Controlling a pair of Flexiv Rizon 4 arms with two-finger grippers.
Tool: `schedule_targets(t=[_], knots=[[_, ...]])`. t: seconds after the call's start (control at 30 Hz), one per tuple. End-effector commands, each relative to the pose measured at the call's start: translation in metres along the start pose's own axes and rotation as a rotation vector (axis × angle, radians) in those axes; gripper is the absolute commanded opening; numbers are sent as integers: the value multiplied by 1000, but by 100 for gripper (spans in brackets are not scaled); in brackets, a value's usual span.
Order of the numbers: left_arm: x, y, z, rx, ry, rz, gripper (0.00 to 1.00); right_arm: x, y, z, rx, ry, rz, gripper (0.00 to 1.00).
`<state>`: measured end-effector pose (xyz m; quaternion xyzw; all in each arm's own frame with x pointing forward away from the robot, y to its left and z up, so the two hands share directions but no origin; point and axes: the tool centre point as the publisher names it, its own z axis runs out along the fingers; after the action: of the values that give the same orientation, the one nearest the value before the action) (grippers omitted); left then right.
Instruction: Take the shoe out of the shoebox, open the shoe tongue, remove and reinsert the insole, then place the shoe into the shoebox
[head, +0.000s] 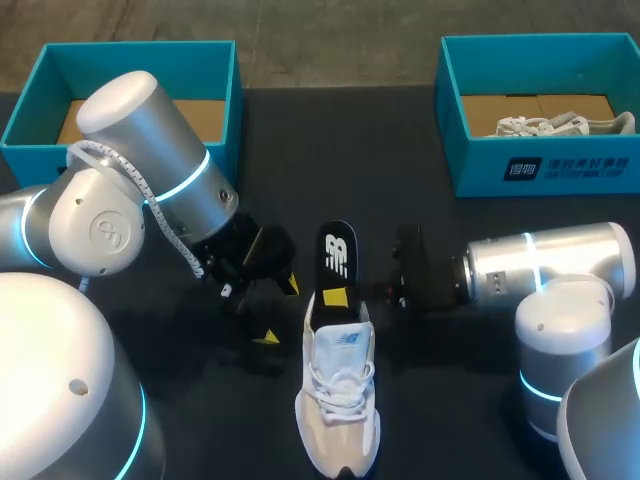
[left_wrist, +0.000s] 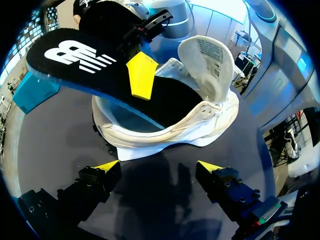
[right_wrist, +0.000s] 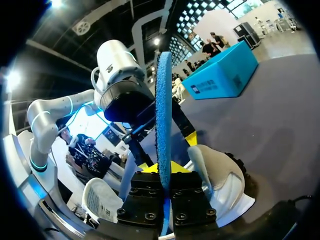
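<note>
The right gripper (right_wrist: 164, 169) is clamping the thin, probably bendy insole (head: 337, 250), half inside the light, soft-looking shoe (head: 338, 400) on the bench (head: 460, 400), while the left gripper (left_wrist: 157, 166) is hovering spread apart beside the shoe.

Head view is dim. The dark table (head: 300, 150) swallows light and the black insole (head: 337, 250) barely separates from it. White shoe (head: 338, 400) nearly blown out. Overhead glare on left arm (head: 150, 140). Left wrist view shows soft shadows under the shoe.
</note>
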<state>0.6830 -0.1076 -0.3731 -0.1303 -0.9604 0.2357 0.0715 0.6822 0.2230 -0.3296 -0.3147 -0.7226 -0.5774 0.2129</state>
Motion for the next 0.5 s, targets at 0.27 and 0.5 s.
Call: schedule_targets(t=[0.27, 0.5], knots=[[2, 0, 0, -1, -4, 0, 100, 3, -11, -3, 16, 0, 40, 0], [2, 0, 0, -1, -4, 0, 100, 4, -18, 2, 36, 14, 65, 0]])
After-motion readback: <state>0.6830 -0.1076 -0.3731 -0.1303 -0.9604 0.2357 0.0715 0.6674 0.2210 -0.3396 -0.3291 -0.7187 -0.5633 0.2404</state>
